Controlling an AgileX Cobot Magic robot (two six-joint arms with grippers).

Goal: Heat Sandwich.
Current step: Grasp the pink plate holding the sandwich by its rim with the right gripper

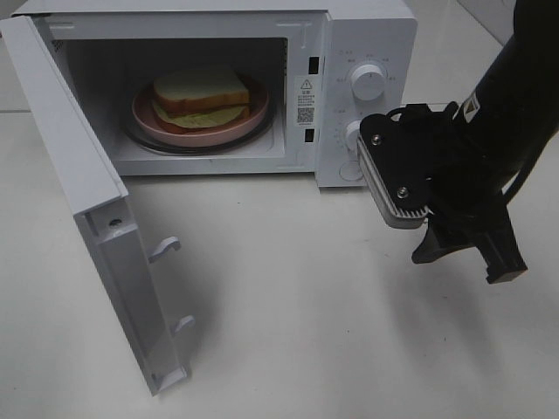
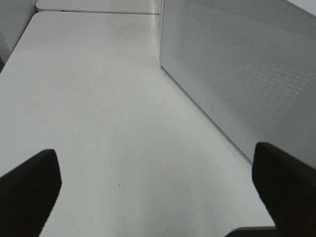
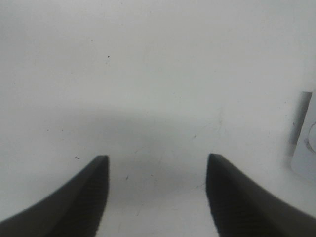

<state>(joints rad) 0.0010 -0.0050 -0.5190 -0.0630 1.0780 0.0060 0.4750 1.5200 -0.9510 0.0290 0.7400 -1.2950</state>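
Sandwich in open microwave; both sets of jaws empty.

Microwave (image 1: pixel 367 35) stands at 12 o'clock on the table (image 1: pixel 306 332), its door (image 1: pixel 70 175) swung out toward 8 o'clock. Sandwich (image 1: pixel 201 92) lies on a pink plate (image 1: pixel 144 109) inside the cavity, with yellow-green filling showing under the top slice. Right arm (image 1: pixel 515 96) hangs at 3 o'clock, in front of the control panel below the upper knob (image 1: pixel 368 81). The right jaws stand apart over bare table with nothing between them. The left jaws show only in the wrist view: spread wide, holding nothing, low over the table beside a white dotted panel (image 2: pixel 237 74) of the microwave.
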